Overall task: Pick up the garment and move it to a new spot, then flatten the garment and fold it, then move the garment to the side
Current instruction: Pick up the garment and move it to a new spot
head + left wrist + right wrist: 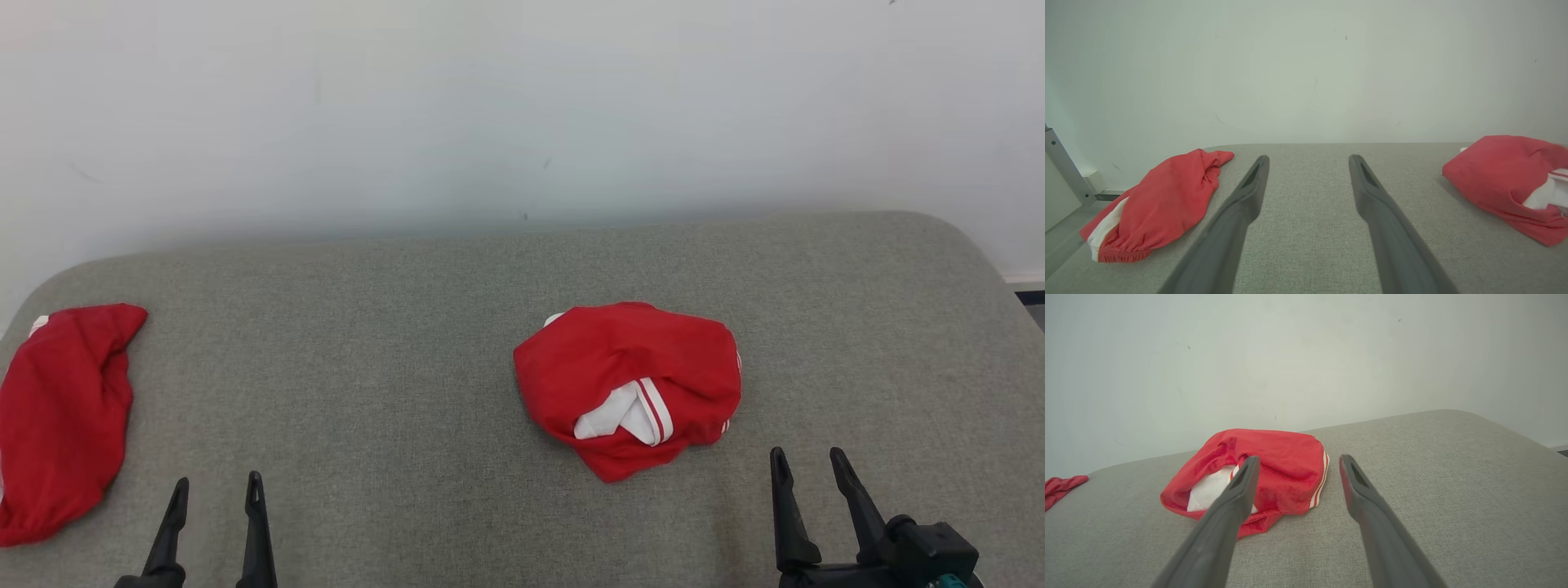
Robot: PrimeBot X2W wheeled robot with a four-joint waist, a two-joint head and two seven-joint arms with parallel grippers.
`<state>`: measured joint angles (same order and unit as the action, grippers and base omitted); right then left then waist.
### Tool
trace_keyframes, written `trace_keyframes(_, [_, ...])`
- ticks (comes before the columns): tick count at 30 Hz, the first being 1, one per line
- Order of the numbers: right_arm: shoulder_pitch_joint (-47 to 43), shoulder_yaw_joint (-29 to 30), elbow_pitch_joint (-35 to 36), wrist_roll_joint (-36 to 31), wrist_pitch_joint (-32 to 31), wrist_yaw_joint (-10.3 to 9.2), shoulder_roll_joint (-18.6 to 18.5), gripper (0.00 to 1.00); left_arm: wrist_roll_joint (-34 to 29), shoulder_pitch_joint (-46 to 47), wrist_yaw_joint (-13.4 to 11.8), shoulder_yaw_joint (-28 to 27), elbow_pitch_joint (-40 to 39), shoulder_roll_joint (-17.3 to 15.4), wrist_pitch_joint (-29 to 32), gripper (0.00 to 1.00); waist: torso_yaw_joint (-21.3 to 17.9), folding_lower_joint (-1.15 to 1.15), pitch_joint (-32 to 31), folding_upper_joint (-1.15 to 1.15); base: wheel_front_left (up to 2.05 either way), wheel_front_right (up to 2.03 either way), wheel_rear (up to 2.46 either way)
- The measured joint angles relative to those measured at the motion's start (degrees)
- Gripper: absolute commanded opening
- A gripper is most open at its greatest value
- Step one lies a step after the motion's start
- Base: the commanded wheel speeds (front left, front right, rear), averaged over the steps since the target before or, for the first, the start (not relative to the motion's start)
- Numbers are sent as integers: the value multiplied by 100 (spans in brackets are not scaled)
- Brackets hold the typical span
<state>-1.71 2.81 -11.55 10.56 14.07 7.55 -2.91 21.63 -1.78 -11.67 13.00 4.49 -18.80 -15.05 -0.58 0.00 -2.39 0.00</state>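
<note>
Head view, looking down on a grey cloth-covered table [392, 327] against a pale wall [522, 106]. At 4 o'clock from the picture's centre, the garment [627, 384]: red, crumpled into a rounded heap, with a white patch and striped trim on its near side. Resting on the table, held by nothing. At 8 o'clock, by the table's left edge, the other garment [61, 416]: also red and bunched, partly cut off by the frame.

At 7 o'clock, the left gripper [218, 482]: two dark fingers pointing to 12, spread wide, empty, with bare table between them. At 5 o'clock, the right gripper [808, 454]: fingers likewise spread wide, empty, with the garment near at 11 o'clock from the tips. A strip of bare table in between, no contact.

Left wrist view: left gripper [1309, 158] released over bare table, garment [1502, 175] off at 3 o'clock, other garment [1163, 204] at 9 o'clock with a white stripe and a gathered hem. Well apart from both.

Right wrist view: right gripper [1299, 458] wide open, garment [1278, 465] ahead at 11 o'clock, partly behind one fingertip. Other garment [1061, 486] far off at 9 o'clock.
</note>
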Motion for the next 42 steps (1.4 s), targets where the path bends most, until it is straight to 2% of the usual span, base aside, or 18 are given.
trace_keyframes(17, [-54, 27, 67, -59, -125, 0, 0, 100, -73, -173, 59, -226, -85, 85, 1, 100, 22, 0, -29, 0, 0, 0, 0])
trace_keyframes(42, [-67, -112, 49, -73, -169, 0, 0, 100, -120, -152, 159, -252, 54, 99, 1, 100, 21, 0, -8, 0, 0, 0, 0])
